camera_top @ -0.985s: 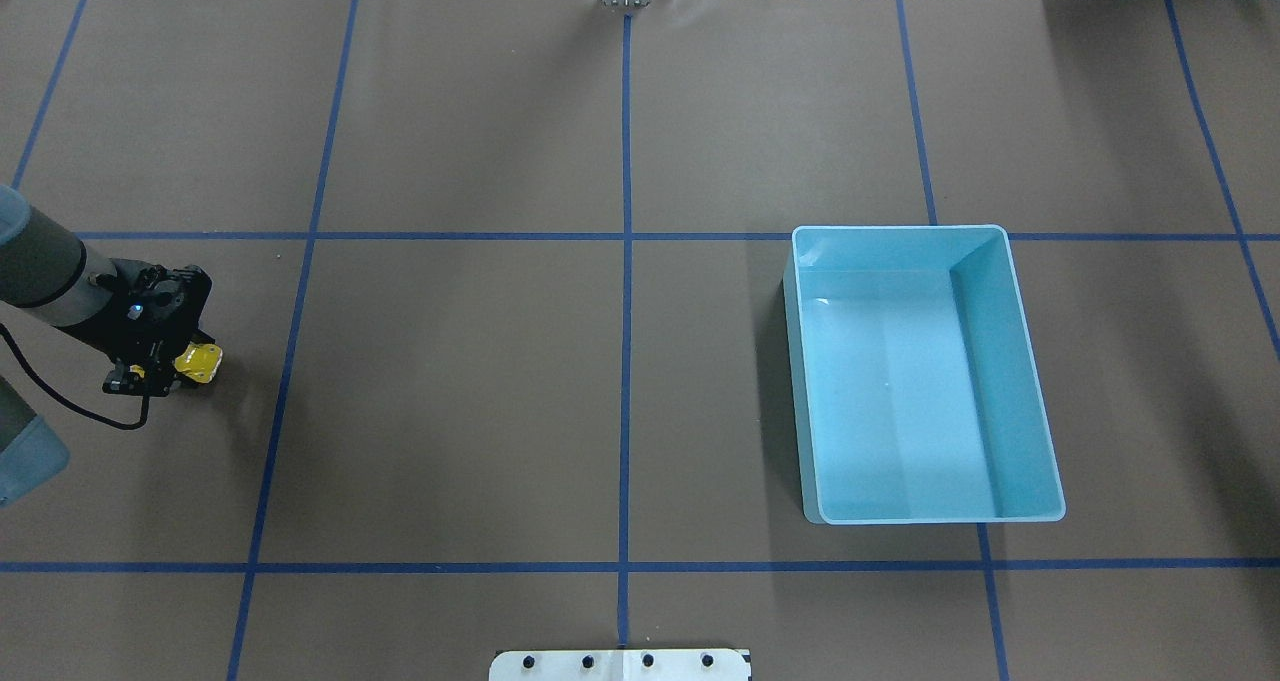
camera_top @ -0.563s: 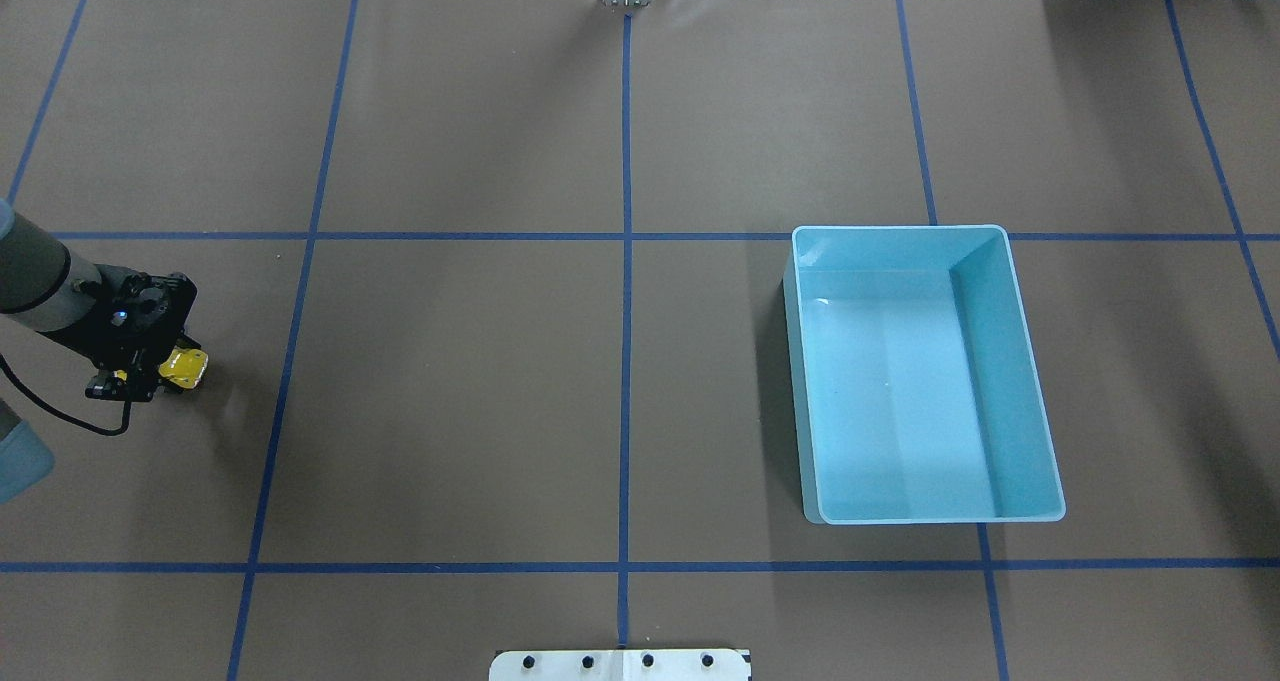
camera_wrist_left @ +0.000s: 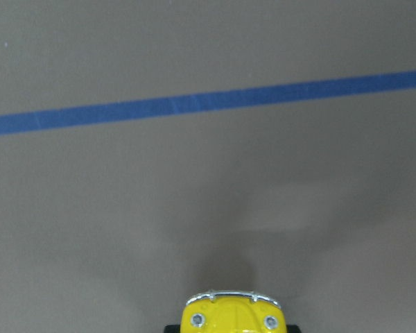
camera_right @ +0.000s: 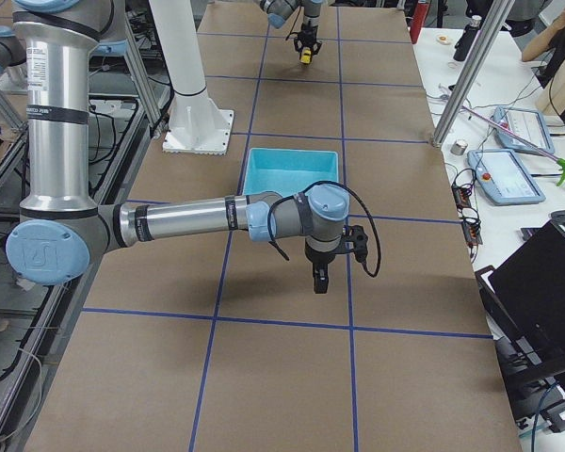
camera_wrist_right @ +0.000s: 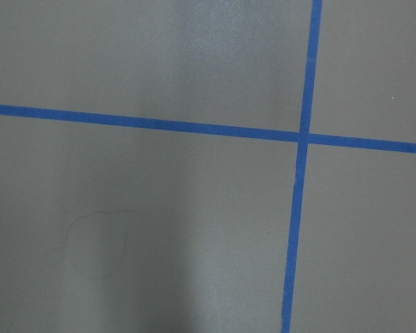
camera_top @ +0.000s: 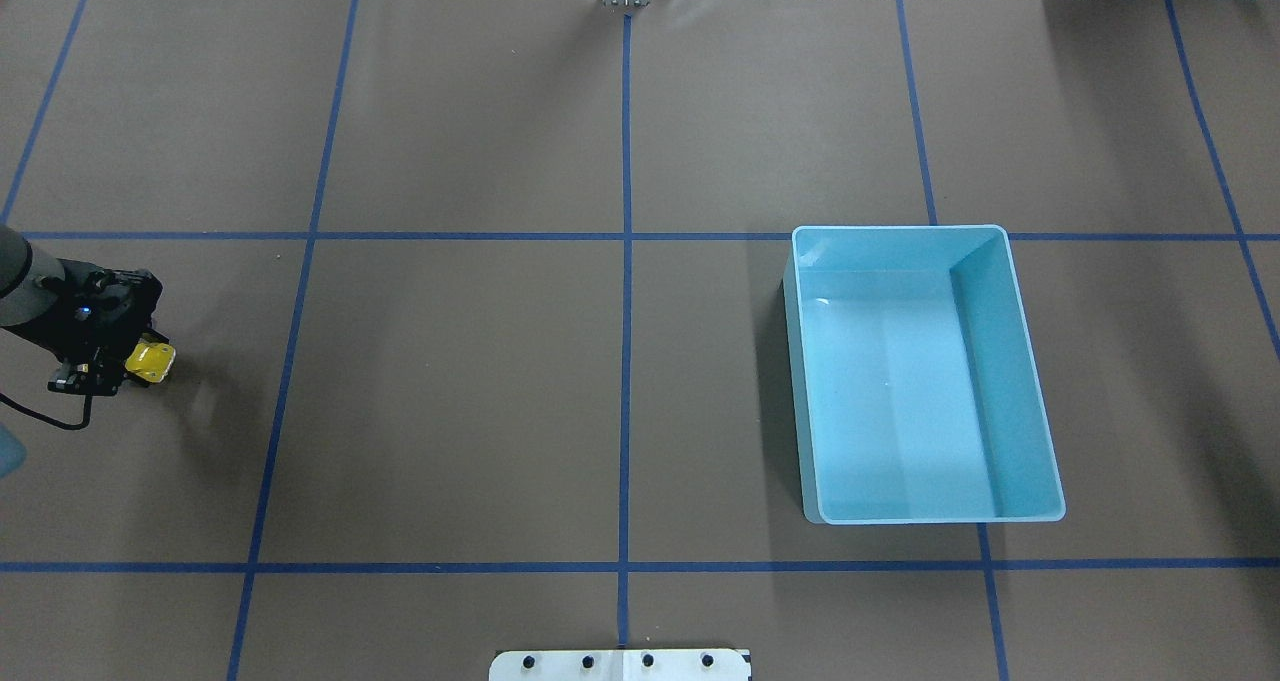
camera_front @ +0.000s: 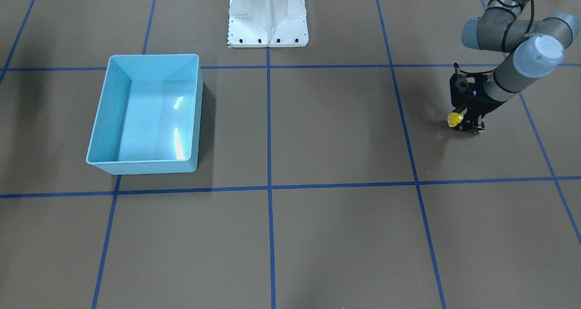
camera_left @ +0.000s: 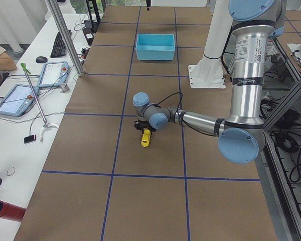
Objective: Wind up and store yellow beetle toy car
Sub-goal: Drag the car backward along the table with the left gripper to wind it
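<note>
Yellow beetle toy car (camera_wrist_left: 232,318) shows headlights (camera_wrist_left: 197,320) wrist-side; overhead, left gripper (camera_top: 143,365) grips it.

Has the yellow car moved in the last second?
Yes. The yellow beetle toy car, in the left end effector, has shifted leftward, away from the blue tape line.

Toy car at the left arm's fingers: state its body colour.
Bright yellow, with a chrome bumper. The toy car shows best in the left wrist-mounted view.

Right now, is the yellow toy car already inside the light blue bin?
No, the light blue bin is empty in the overhead view; the yellow beetle toy car sits in the left gripper.
</note>
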`<state>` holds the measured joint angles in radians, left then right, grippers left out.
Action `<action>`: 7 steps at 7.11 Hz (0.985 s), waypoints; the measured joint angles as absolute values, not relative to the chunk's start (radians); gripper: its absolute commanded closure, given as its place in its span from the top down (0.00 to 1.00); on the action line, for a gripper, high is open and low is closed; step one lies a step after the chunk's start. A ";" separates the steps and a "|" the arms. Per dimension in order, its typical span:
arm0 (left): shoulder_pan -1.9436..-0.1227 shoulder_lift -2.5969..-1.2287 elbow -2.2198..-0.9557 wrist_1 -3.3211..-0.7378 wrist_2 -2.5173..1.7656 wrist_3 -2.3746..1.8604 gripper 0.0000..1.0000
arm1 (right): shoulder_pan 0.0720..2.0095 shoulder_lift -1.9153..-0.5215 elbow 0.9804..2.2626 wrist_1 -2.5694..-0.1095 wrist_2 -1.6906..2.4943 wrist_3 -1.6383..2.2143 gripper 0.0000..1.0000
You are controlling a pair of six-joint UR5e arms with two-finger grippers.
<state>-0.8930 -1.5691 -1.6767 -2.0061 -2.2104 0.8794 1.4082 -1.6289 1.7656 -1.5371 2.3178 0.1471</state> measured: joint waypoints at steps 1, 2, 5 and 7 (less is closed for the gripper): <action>-0.899 -1.563 -1.665 -2.022 -2.210 0.886 0.02 | 1.408 -1.628 1.765 -1.537 2.318 0.147 1.00; -0.903 -1.555 -1.650 -2.043 -2.210 0.893 0.02 | 1.408 -1.628 1.765 -1.537 2.317 0.147 1.00; -0.961 -1.559 -1.660 -2.014 -2.209 0.899 0.02 | 1.408 -1.628 1.764 -1.537 2.317 0.147 1.00; -0.986 -1.658 -1.752 -1.773 -2.198 0.890 0.02 | 1.408 -1.628 1.764 -1.537 2.318 0.147 1.00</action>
